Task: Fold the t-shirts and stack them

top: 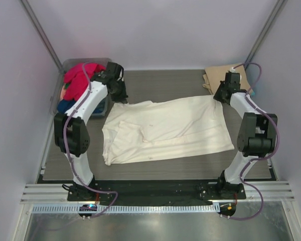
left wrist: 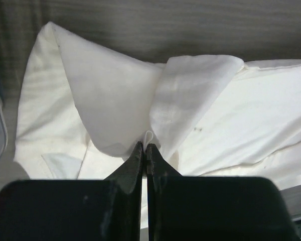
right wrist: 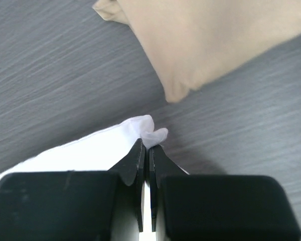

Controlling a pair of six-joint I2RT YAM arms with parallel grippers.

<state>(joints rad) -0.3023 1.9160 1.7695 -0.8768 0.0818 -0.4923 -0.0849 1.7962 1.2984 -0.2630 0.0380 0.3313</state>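
The left gripper (left wrist: 144, 146) is pressed together on a small pleat of the cream shirt (top: 165, 128). The cloth tents up from its tips and the rest lies spread on the table (top: 160, 80) ahead of it and off to its right. The right gripper (right wrist: 146, 145) likewise pinches a nub at the corner nearest it, with the folded tan shirt (right wrist: 210, 35) just beyond its tips and clear of them. The shirt looks light, limp and thin, so it will likely sag between the two pinches and could slip from so shallow a bite; a deeper hold through both layers at each corner seems safer.
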